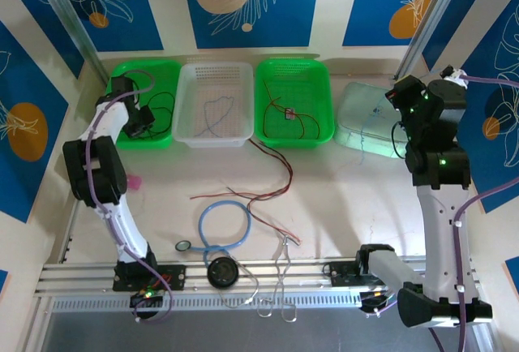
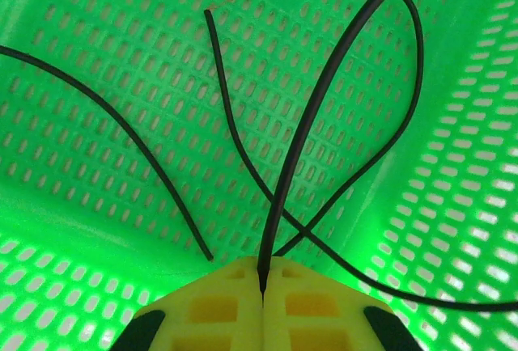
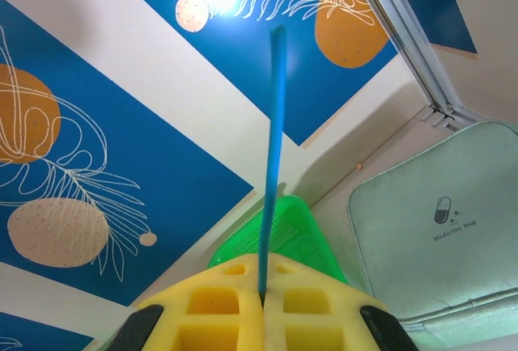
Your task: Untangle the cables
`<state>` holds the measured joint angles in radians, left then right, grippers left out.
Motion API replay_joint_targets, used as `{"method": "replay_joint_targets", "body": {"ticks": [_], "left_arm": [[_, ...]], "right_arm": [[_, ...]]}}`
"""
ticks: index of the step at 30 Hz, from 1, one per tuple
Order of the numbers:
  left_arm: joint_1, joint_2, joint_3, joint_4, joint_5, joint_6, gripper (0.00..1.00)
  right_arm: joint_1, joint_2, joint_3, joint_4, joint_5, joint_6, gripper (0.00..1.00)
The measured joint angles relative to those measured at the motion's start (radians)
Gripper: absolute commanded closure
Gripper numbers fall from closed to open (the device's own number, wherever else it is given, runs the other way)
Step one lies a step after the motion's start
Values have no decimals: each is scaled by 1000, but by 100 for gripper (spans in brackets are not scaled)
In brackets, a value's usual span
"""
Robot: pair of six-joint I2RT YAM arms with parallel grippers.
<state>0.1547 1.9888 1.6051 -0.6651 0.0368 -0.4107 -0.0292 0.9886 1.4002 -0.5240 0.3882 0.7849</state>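
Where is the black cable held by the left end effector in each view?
Top external: the black cable arcs inside the left basket, far left, by the left end effector.
Left wrist: the cable rises from the shut end effector up the centre.
Right wrist: the right end effector pinches a blue cable instead.
Shared landmark: the left basket's green mesh.

Left basket (image 1: 165, 72): green, perforated.
Middle basket (image 1: 193, 80): white — between the two green ones.
Right basket (image 1: 318, 76): green.
Medicine bag (image 1: 369, 109): pale, right of the baskets.
Tube loop (image 1: 202, 226): light blue — just beside a black disc (image 1: 222, 272).
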Motion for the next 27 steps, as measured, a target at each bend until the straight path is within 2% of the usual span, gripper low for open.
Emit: {"method": "replay_joint_targets", "body": {"ticks": [6,9,16,20,22,23,24,25,27], "left_arm": [[0,119,130,-48,10,-10,100],[0,142,132,-65,-21,-29,100],[3,18,-2,1,-179,-122,100],[7,-4,33,27,-180,-133,100],[7,18,71,34,-153,-134,84],[7,27,76,48,-134,-135,70],[7,34,74,56,-114,-139,49],[6,37,68,64,-100,-141,37],[4,40,51,71,-86,-144,29]], "right_arm": [[-8,-22,0,-19,-1,0,100],[-10,-25,0,-25,-5,0,100],[-11,-31,-6,-40,-4,0,100],[-13,-39,-9,-46,-4,0,100],[-13,-42,-9,-47,-3,0,100],[-14,-44,-9,-47,-3,0,100],[-15,-46,-9,-46,-1,0,100],[-15,-48,-9,-46,1,-1,100],[-18,-52,-9,-45,5,-8,100]]}}
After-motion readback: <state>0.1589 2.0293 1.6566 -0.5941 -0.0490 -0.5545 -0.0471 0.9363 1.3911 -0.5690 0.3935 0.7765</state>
